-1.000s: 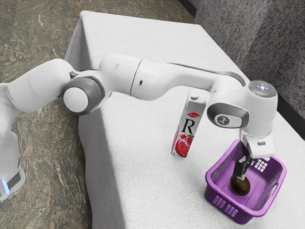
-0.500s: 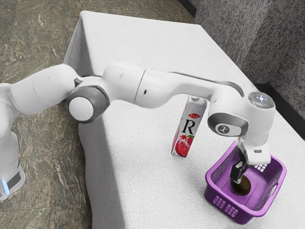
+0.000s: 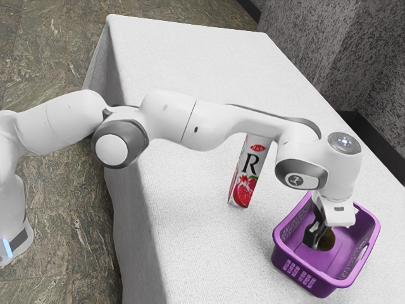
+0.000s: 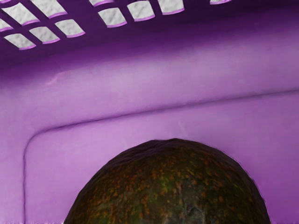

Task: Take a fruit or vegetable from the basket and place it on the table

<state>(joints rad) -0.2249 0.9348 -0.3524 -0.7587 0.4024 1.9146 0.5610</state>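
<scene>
OK so, the avocado (image 3: pixel 328 239) is sitting in the purple basket (image 3: pixel 326 288), close to the middle of it, and the gripper (image 3: pixel 314 242) is reaching down inside right next to it. Going by the exterior view, the fruit pokes out at about 3 o'clock from the black gripper, which covers part of it. Honestly can't tell if the hand is wide, narrow or has a grip on the thing, and I can't make out any contact either.

Wrist view has the avocado super close, just under the hand: dark brownish green skin with little orange flecks. Past it you get the basket's smooth purple floor with a curved groove, then a side wall with rows of squarish holes, and something pale showing through them.

The basket is at around 4 o'clock in the exterior view, on a table (image 3: pixel 190 50) with a white cloth. There's also 1 juice carton (image 3: pixel 248 180) standing upright on the cloth, between 10 and 11 o'clock from the basket, red fruit print and a big R on it. The white arm (image 3: pixel 168 117) comes in from 9 o'clock and hides the carton's top. Mottled floor (image 3: pixel 50 63) over at 10 o'clock, rough grey wall (image 3: pixel 342 57) at roughly 2 o'clock.
</scene>
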